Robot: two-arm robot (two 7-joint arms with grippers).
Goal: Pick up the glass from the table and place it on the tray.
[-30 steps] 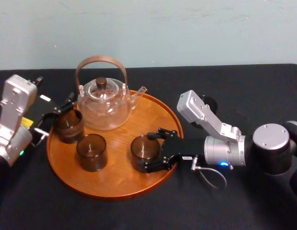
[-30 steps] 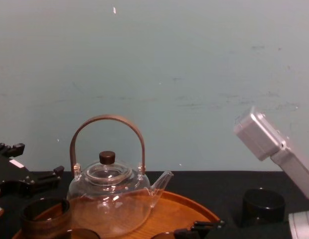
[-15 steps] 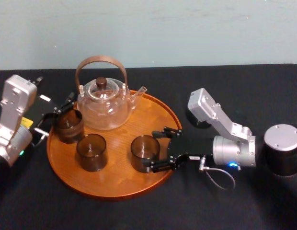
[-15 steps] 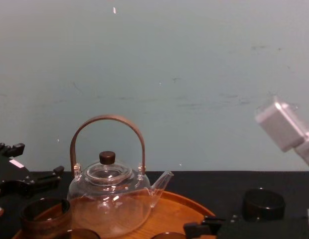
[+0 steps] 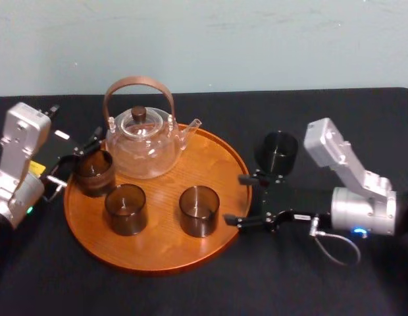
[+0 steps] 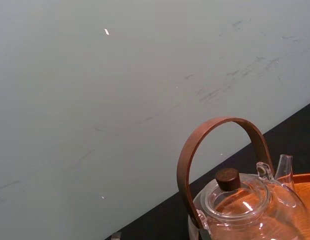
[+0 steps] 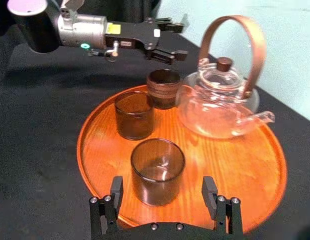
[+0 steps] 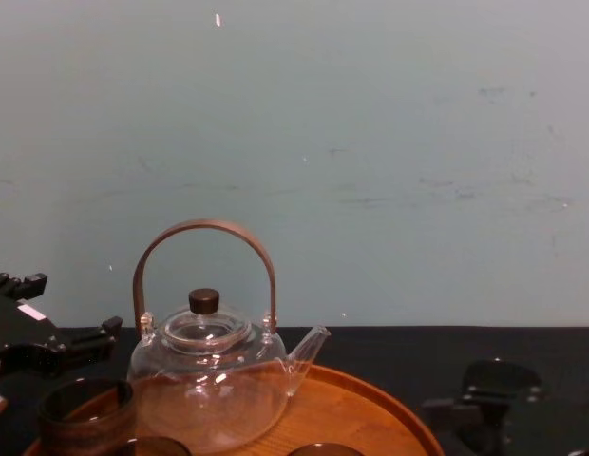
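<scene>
Gaping at the round orange-brown wooden tray's (image 5: 158,245) right rim, the right gripper (image 5: 235,199) should probably pinch the light, slick, breakable dark cylindrical glass (image 5: 278,153) mid-wall; the left gripper (image 5: 76,160) idles left.

Glossy wood, clear glass, matt black cloth.
The tray (image 5: 158,253) is finished in glossy, grained orange-brown wood; on it, the teapot (image 5: 141,151) is made of clear smooth glass with a wooden handle, and the glass (image 5: 199,210) nearest the tray's right rim of smoky brown glass. Under the tray, matt black cloth is spread over the table (image 5: 191,293).
</scene>
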